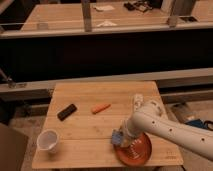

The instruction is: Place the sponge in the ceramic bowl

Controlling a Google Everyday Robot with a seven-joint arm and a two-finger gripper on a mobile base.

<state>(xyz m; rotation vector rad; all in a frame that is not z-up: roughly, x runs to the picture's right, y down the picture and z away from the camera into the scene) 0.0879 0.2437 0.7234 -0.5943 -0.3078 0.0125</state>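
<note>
Gripper (pixel 121 136) pinching sponge (pixel 117 138) at bowl (pixel 142 155) left rim; best carry it further right over bowl's middle and lower before letting go so it doesn't tip out

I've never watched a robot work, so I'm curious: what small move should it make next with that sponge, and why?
Probably carry the gripper a little further in over the bowl before letting go. It appears to hold the sponge right at the bowl's edge, not over its middle, so a drop here might land on the rim or slip onto the table.
</note>
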